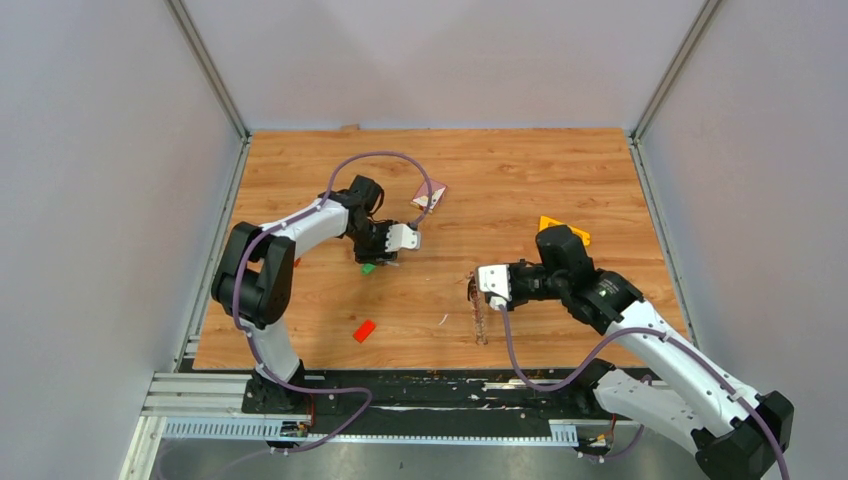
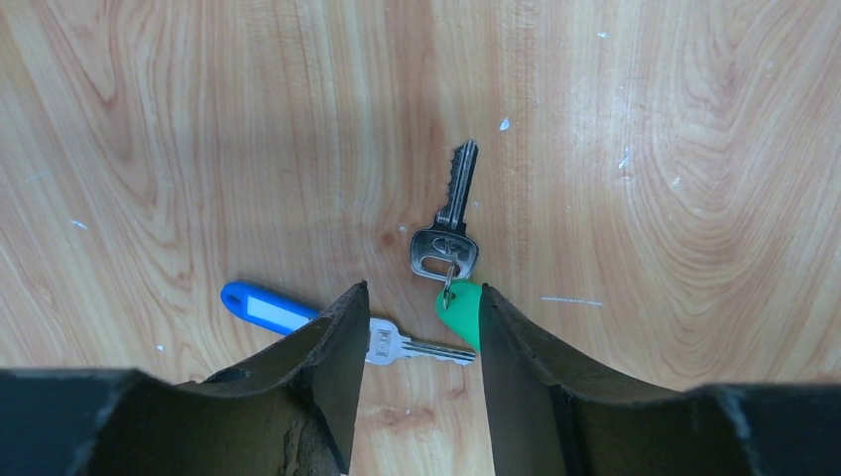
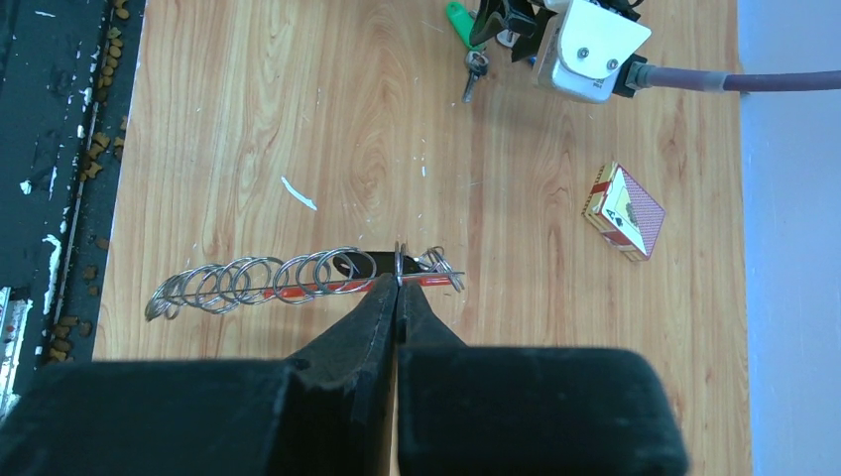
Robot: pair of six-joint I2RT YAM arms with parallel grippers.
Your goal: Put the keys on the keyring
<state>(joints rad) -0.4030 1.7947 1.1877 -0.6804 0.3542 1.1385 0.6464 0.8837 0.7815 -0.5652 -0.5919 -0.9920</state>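
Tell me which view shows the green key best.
Left wrist: the green key is close and sharp, tag half hidden. Top gives a green speck; right wrist, a small glimpse by the left gripper.

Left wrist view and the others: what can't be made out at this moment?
- Green tag, left wrist: mostly behind a finger of the left end effector.
- Blue-tagged key, left wrist: where tag joins key is behind the other finger.
- Keyring, right wrist: gripped spot covered by the right end effector; top view: too small for detail.
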